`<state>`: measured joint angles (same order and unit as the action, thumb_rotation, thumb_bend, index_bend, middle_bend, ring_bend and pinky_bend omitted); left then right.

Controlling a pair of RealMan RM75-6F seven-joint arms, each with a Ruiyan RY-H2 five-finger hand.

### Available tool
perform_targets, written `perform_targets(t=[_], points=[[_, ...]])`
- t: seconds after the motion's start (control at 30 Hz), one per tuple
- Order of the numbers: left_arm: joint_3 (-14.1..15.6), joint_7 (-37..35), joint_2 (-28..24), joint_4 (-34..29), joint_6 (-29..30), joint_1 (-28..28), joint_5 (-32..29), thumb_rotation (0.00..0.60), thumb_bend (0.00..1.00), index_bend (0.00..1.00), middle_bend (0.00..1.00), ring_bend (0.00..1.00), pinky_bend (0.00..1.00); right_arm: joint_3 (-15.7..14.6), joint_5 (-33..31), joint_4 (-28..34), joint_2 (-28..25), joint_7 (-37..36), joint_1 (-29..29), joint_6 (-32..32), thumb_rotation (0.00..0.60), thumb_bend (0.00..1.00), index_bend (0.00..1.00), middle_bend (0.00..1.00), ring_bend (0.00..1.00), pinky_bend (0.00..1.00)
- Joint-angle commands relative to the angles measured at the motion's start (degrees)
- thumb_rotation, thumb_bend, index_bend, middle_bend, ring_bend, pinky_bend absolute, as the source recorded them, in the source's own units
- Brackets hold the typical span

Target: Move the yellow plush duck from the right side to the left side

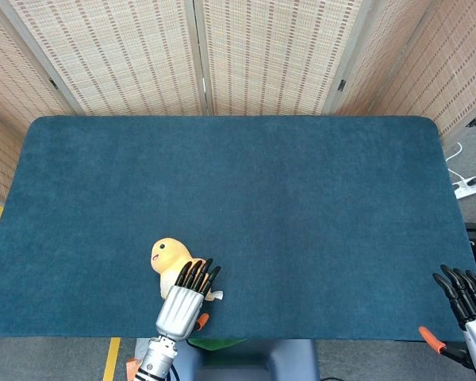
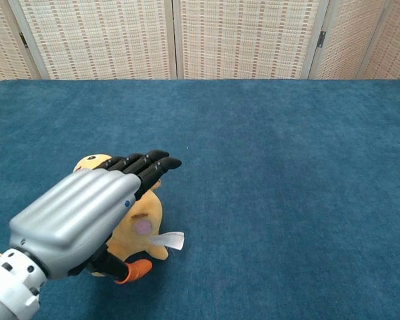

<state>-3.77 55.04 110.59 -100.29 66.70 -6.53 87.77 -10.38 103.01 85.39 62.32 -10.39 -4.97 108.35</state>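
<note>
The yellow plush duck (image 1: pixel 167 256) lies on its side at the front left of the blue table (image 1: pixel 270 190), head toward the far left. My left hand (image 1: pixel 186 298) hovers flat over its body with fingers straight out and nothing held. In the chest view the left hand (image 2: pixel 87 212) covers most of the duck (image 2: pixel 145 225); only the head top, a foot and the white tag (image 2: pixel 168 240) show. Whether the palm touches the plush I cannot tell. My right hand (image 1: pixel 469 300) sits off the table's front right corner, fingers extended and empty.
Woven folding screens (image 1: pixel 198 55) stand behind the table's far edge. A white power strip (image 1: pixel 468 189) lies on the floor past the right edge. The duck is close to the table's front edge (image 1: pixel 301 337).
</note>
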Motion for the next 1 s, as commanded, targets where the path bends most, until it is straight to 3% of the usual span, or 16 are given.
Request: perform_targets(t=[0.03,0.17,0.33,0.5,0.63,0.73,1.0], points=[[-1.29,-1.57,2.76,5.18,1.05,-1.11,-1.88,0.6,0.23,0.12,0.06,0.02,0.17,0.13,0.51,-0.27,-0.17,0.68,-0.34,-0.26,0.6,0.17,0.0,0.0,0.0,0.0],[-1.18,-4.99,3.5,10.35,3.94,-1.8,0.16,0.6,0.25,0.27,0.19,0.14,0.32,-0.1,1.79,-0.02,-0.35,0.99,-0.76,-0.63,0.6,0.18,0.0,0.0,0.0,0.0],[0.03,-9.96,2.65,14.0,7.47,-2.11,2.77,0.6,0.27,0.34,0.29,0.23,0.43,0.25,2.79,0.03,-0.65,1.18,-1.85,0.6,0.6,0.18,0.0,0.0,0.0,0.0],[0.85,-14.97,2.4,17.47,11.3,-2.38,5.71,0.6,0.4,0.56,0.52,0.44,0.65,0.49,4.32,-0.18,-0.54,1.89,-2.92,2.07,0.6,0.19,0.0,0.0,0.0,0.0],[1.98,-17.13,2.25,20.76,14.45,-2.1,7.69,0.6,0.53,0.67,0.65,0.54,0.77,0.58,5.37,-0.35,-0.45,2.28,-3.52,2.56,0.6,0.19,0.0,0.0,0.0,0.0],[2.98,-18.46,2.1,23.58,16.96,-1.89,9.64,0.6,0.63,0.71,0.69,0.57,0.81,0.55,6.02,-0.5,-0.39,2.29,-3.84,2.63,0.6,0.19,0.0,0.0,0.0,0.0],[6.09,-19.62,-3.08,30.02,25.88,-3.3,20.76,0.6,0.66,0.72,0.71,0.59,0.83,0.65,7.34,-0.63,-0.15,2.95,-4.82,3.09,0.6,0.19,0.0,0.0,0.0,0.0]])
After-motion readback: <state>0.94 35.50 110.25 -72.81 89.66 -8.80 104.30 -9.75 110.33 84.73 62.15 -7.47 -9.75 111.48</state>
